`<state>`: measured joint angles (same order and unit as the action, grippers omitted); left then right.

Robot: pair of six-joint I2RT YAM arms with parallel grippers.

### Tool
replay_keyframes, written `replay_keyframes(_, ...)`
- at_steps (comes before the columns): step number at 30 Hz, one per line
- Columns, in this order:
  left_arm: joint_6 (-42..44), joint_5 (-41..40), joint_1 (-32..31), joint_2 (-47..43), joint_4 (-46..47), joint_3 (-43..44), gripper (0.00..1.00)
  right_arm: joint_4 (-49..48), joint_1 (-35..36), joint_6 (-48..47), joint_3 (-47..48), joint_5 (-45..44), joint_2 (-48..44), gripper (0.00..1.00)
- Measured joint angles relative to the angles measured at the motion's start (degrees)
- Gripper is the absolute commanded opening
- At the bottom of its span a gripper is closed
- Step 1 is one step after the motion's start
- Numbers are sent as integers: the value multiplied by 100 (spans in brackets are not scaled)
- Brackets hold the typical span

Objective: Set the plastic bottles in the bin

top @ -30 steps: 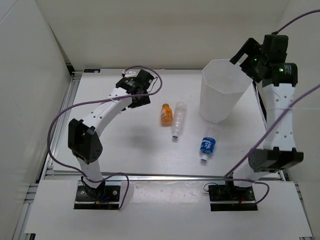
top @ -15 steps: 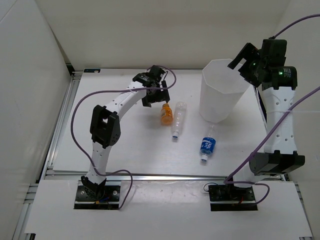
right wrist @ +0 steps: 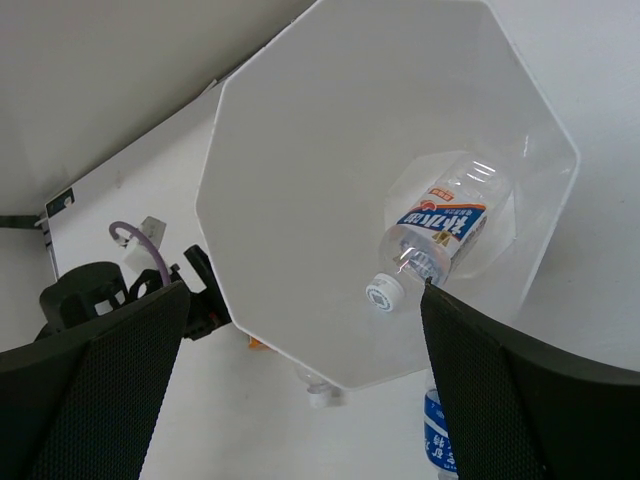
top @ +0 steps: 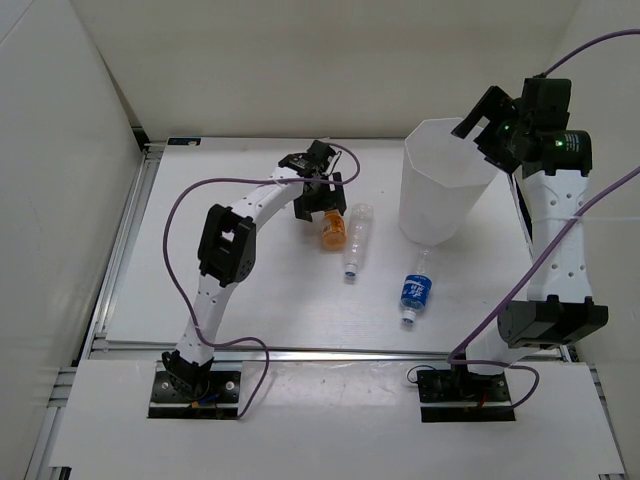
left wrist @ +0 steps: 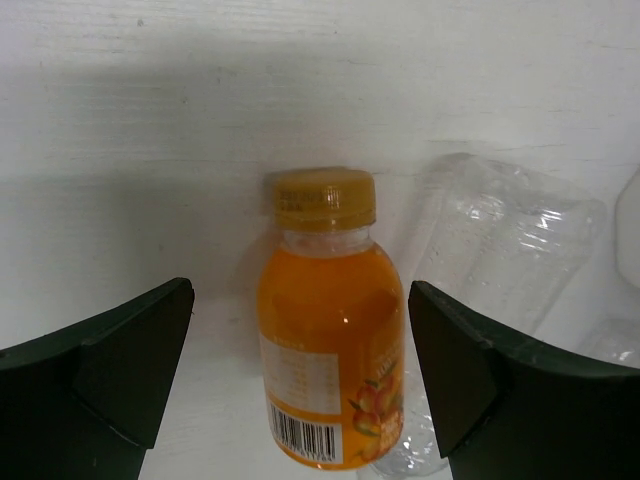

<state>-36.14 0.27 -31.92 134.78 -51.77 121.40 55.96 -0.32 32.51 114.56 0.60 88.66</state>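
Progress check: one labelled bottle (right wrist: 445, 225) lies in the bin (top: 440, 215). The orange bottle (left wrist: 325, 340), slim clear bottle (top: 355, 240) and blue-label bottle (top: 415, 290) are left on the table (top: 250, 300). Left gripper (top: 322, 195) hovers wide open over the orange bottle, and right gripper (top: 487, 120) hangs open and empty above the bin.

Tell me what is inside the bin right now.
One clear labelled bottle lies on the floor of the bin, white cap showing. Nothing else shows inside; the floor beneath the bottle is covered.
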Motion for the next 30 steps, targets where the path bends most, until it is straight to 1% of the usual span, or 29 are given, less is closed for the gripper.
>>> replay_keyframes(3, 68, 133, 13, 155, 7, 0, 100, 0, 0, 0, 0, 7, 22, 100)
replay_keyframes(6, 127, 280, 33, 289, 44, -2, 92, 0, 0, 0, 0, 20, 55, 100)
replay_keyframes(7, 142, 328, 35, 328, 39, -9, 85, 0, 0, 0, 0, 24, 57, 100)
replay_keyframes(10, 184, 450, 42, 358, 37, -44, 75, 0, 0, 0, 0, 24, 57, 100)
replay_keyframes(12, 155, 511, 81, 356, 46, -50, 62, 0, 0, 0, 0, 22, 57, 100)
replay_keyframes(13, 125, 531, 103, 356, 46, -50, 50, 0, 0, 0, 0, 17, 57, 100)
replay_keyframes(14, 79, 542, 142, 354, 44, -50, 45, 0, 0, 0, 0, 17, 57, 100)
replay_keyframes(15, 20, 570, 195, 345, 42, -48, 43, 0, 0, 0, 0, 17, 57, 100)
replay_keyframes(18, -192, 675, 433, 273, 87, -33, 43, 2, 0, 9, 0, -24, 57, 100)
replay_keyframes(20, -358, 758, 627, 214, 168, 133, 38, 2, -9, 33, -4, -44, 57, 100)
replay_keyframes(21, -446, 800, 708, 195, 243, 278, 36, 7, -35, 57, -13, -37, 52, 100)
replay_keyframes(25, -809, 944, 964, 122, 638, 1274, 35, 33, -341, 192, -179, 24, -87, 100)
replay_keyframes(27, -1045, 1019, 984, 42, 1025, 1792, 34, 105, -531, 240, -249, 28, -221, 100)
replay_keyframes(30, -1351, 1165, 942, -223, 1681, 2223, 34, 315, -697, 291, -269, 24, -487, 100)
